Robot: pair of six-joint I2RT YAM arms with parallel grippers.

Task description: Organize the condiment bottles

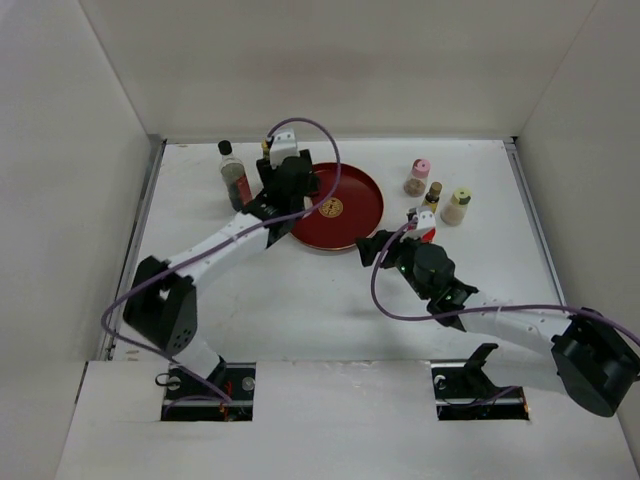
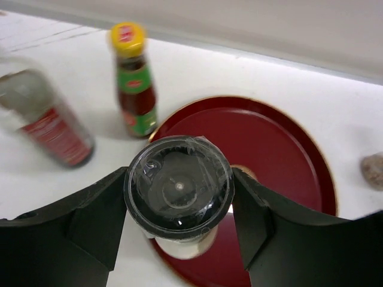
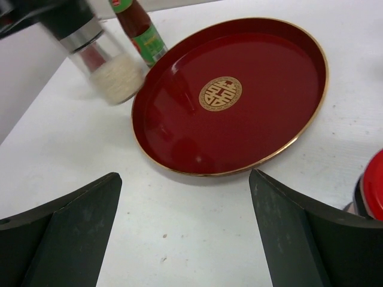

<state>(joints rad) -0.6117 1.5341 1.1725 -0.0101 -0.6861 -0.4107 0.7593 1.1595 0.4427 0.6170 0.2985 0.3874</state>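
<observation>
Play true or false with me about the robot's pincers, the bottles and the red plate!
1. The left pincer grips a shaker. True.
2. The right pincer holds the red-capped bottle. False: it is open and empty; that bottle is beside it.
3. The pink-capped shaker stands on the red plate. False: it stands on the table, away from the plate.
4. The plate has a gold emblem in its middle. True.
</observation>
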